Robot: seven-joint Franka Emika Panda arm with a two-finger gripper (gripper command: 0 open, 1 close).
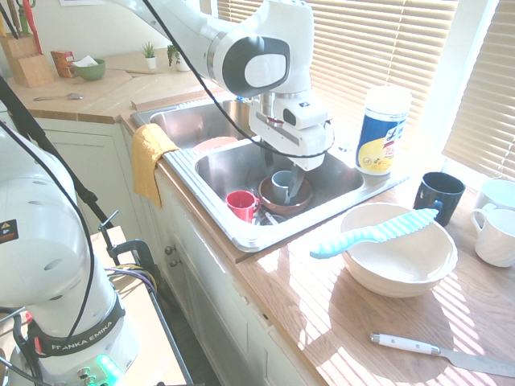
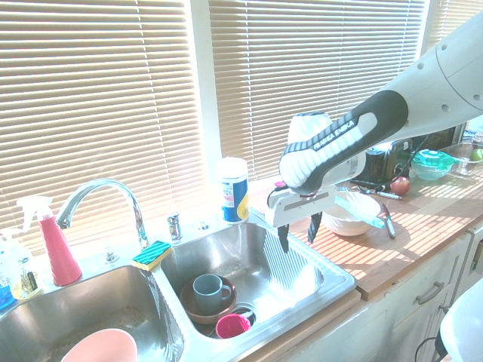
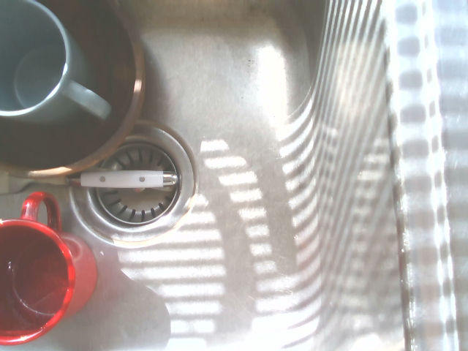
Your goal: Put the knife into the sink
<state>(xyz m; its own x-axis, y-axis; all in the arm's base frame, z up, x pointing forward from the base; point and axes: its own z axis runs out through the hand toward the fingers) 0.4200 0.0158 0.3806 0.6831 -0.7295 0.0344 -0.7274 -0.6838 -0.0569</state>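
1. You have the white arm's two-finger gripper [image 2: 299, 228] hanging over the nearer basin of the shiny stainless-steel double sink [image 1: 211, 235], pointing straight down. Its dark fingers [image 2: 314, 225] are spread apart and hold nothing.

2. The task's thing, the turquoise knife with the turquoise-and-white striped blade [image 1: 373, 233], is not in the sink. In the first exterior view it sits right of centre, laid across the rim of the wide white ceramic bowl [image 1: 400, 259] on the wooden counter [image 1: 322, 314], plain handle toward the sink and overhanging the rim, blade toward the dark mug [image 1: 438, 196].

3. Judgement: bridging the bowl, the knife is raised off the counter, so the overhanging handle offers the easier grasp.

4. Do not confuse it with the slim white-handled knife with a bare metal blade [image 1: 442, 353], lying flat on the counter at lower right of that view.

5. The basin below the gripper already holds a grey mug [image 3: 36, 62] inside a brown bowl [image 3: 124, 95], a red cup [image 3: 36, 281], and a white-handled utensil [image 3: 124, 178] lying across the drain strainer. Its right half is bare steel, the likelier drop spot.

6. Judgement: the task is not yet started; the gripper is well apart from the knife.
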